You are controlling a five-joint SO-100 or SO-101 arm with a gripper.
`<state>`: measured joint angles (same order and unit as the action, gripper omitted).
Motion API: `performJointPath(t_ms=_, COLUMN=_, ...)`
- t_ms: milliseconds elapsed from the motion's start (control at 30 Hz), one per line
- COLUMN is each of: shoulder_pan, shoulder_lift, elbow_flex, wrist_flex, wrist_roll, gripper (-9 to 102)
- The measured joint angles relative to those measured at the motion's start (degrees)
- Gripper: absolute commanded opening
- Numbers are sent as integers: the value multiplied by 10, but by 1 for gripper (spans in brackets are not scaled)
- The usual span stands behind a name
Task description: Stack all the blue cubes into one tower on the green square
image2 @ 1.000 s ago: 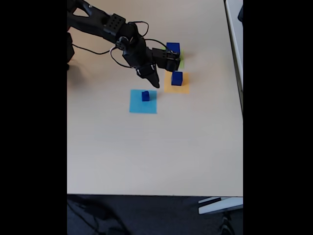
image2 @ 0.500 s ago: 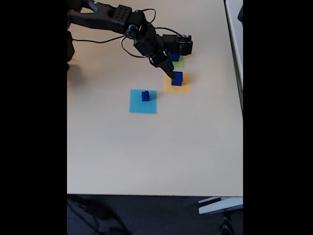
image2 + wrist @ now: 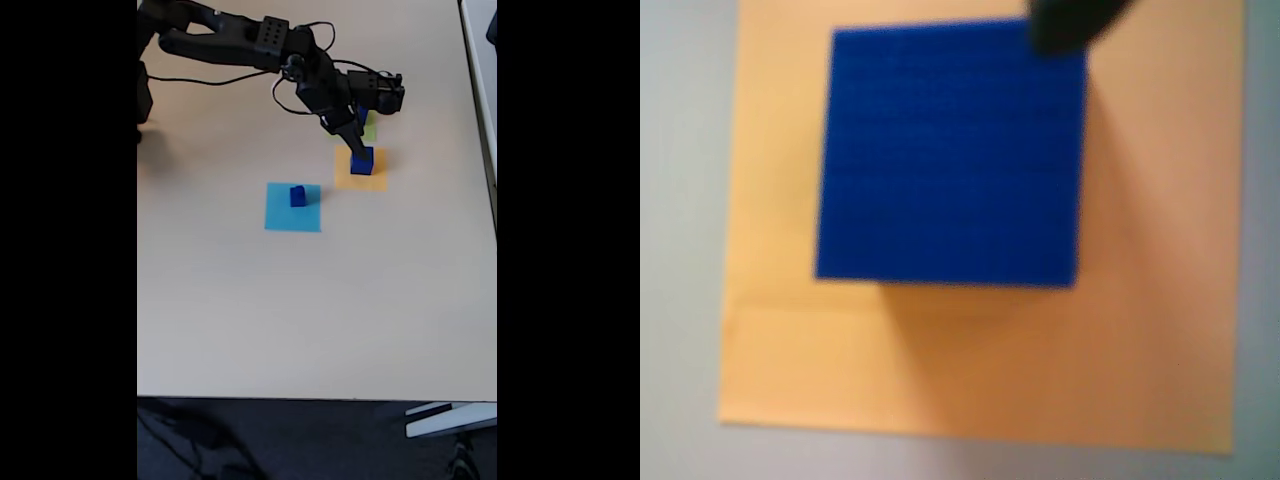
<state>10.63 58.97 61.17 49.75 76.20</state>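
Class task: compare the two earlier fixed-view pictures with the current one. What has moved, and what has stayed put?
The gripper swung rightward in the fixed view, from beside the light blue square to just over the cube on the orange square. Nothing is visibly grasped or released. That cube, the small cube on the light blue square and the green square stayed put.
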Motion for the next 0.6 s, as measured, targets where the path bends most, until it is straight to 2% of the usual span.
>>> performJointPath(t_ms=600, shoulder_pan=-5, shoulder_lift=-56, elbow_flex=0, wrist_flex=-61, wrist_roll=12, gripper=30)
